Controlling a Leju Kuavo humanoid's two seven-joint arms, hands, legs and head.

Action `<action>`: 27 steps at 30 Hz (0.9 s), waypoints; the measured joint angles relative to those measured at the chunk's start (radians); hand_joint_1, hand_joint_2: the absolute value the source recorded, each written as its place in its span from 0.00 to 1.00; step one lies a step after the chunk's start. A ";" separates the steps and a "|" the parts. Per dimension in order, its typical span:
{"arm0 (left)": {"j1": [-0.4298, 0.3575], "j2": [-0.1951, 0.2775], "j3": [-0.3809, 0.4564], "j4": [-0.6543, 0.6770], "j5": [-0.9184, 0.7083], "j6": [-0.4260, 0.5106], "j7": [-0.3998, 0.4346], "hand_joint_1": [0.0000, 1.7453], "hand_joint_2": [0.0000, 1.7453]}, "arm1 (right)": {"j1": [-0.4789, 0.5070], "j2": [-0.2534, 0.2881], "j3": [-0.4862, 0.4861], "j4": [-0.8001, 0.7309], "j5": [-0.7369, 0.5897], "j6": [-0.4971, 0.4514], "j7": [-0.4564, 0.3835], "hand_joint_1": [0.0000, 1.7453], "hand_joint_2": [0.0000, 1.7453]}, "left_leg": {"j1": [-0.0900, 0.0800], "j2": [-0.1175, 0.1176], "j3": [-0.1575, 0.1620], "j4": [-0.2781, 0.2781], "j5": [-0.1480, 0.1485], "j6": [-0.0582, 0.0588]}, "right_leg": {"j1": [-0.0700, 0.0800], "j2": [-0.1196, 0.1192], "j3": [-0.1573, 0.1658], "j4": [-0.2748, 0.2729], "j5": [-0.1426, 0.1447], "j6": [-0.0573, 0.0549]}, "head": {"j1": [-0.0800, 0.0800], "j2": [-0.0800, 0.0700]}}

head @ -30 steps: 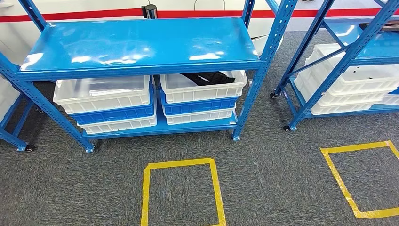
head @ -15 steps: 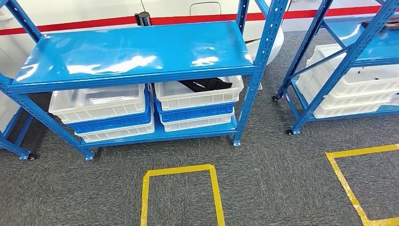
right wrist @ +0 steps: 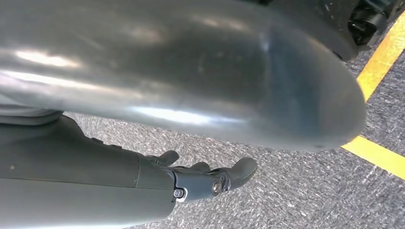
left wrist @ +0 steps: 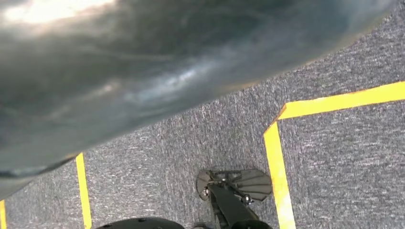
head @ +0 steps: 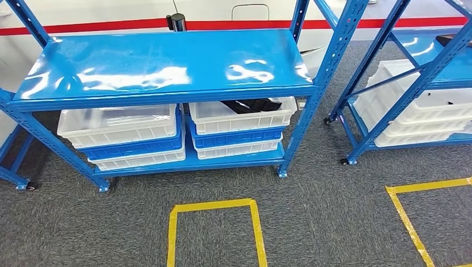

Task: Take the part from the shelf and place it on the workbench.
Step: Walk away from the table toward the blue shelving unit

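A black flat part [head: 251,105] lies in the top white plastic bin [head: 242,115] under the blue metal shelf [head: 167,64]. The right robot hand [right wrist: 210,179] hangs empty, fingers loosely apart; the left robot hand's state cannot be told.

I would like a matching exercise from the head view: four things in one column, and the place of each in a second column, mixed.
Things:
1. black part
2. yellow tape square
3. blue crate
4. red stripe

Places:
a. on the grey carpet before the shelf
b. strung from a post behind the shelf
c. in the top white crate on the right
d. between two white crates in a stack

Pairs: 1-c, 2-a, 3-d, 4-b
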State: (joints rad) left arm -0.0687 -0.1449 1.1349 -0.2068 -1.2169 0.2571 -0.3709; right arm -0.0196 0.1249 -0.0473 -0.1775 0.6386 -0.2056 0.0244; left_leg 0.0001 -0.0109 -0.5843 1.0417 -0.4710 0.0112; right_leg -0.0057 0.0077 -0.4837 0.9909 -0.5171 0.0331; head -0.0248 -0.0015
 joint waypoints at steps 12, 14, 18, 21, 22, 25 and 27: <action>-0.001 0.000 0.000 0.000 0.000 0.000 -0.003 0.00 0.00 | 0.001 0.002 0.000 0.000 0.006 0.000 0.000 0.00 0.00 | 0.008 0.004 0.018 -0.032 0.006 0.036 | -0.005 -0.001 -0.038 0.059 -0.032 0.021 | 0.002 0.000; -0.001 0.000 0.000 0.000 0.000 0.000 -0.003 0.00 0.00 | 0.001 0.001 0.000 0.000 0.006 0.000 0.000 0.00 0.00 | 0.010 0.006 0.020 -0.034 0.007 0.036 | -0.010 -0.001 -0.114 0.197 -0.088 0.016 | 0.003 0.000; 0.000 -0.001 0.000 0.000 0.000 0.000 -0.003 0.00 0.00 | 0.005 -0.001 0.000 0.000 0.006 0.000 0.000 0.00 0.00 | 0.021 0.003 0.026 -0.032 0.001 0.022 | -0.028 -0.003 -0.153 0.216 -0.059 0.056 | 0.003 0.000; 0.000 0.001 0.000 0.000 0.000 0.000 -0.003 0.00 0.00 | 0.004 0.001 0.000 0.000 0.006 0.000 0.000 0.00 0.00 | 0.023 0.001 0.036 -0.029 -0.010 -0.008 | -0.039 -0.010 -0.071 0.029 0.028 0.074 | 0.010 0.000; 0.000 0.002 0.000 0.000 0.000 0.000 -0.003 0.00 0.00 | 0.003 0.001 0.000 0.000 0.006 0.000 0.000 0.00 0.00 | 0.021 0.001 0.038 -0.030 -0.012 -0.017 | -0.037 -0.011 -0.062 0.011 0.037 0.063 | 0.011 0.000; -0.001 0.003 0.000 0.000 0.000 0.000 -0.003 0.00 0.00 | 0.003 0.000 0.000 0.000 0.006 0.000 0.000 0.00 0.00 | 0.028 0.003 0.043 -0.031 -0.015 -0.034 | -0.031 -0.009 -0.060 0.014 0.042 0.024 | 0.006 0.000; -0.001 0.003 0.000 0.000 0.000 0.000 -0.003 0.00 0.00 | 0.003 0.001 0.000 0.000 0.006 0.000 0.000 0.00 0.00 | 0.032 0.006 0.021 0.024 -0.048 -0.040 | -0.033 -0.010 -0.055 0.012 0.041 0.007 | 0.004 0.000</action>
State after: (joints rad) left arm -0.0694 -0.1422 1.1349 -0.2071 -1.2169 0.2571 -0.3738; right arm -0.0163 0.1259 -0.0469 -0.1774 0.6448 -0.2060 0.0247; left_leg 0.0321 -0.0049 -0.5632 1.0655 -0.5189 -0.0284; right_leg -0.0388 -0.0020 -0.5384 1.0032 -0.4763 0.0405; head -0.0203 -0.0015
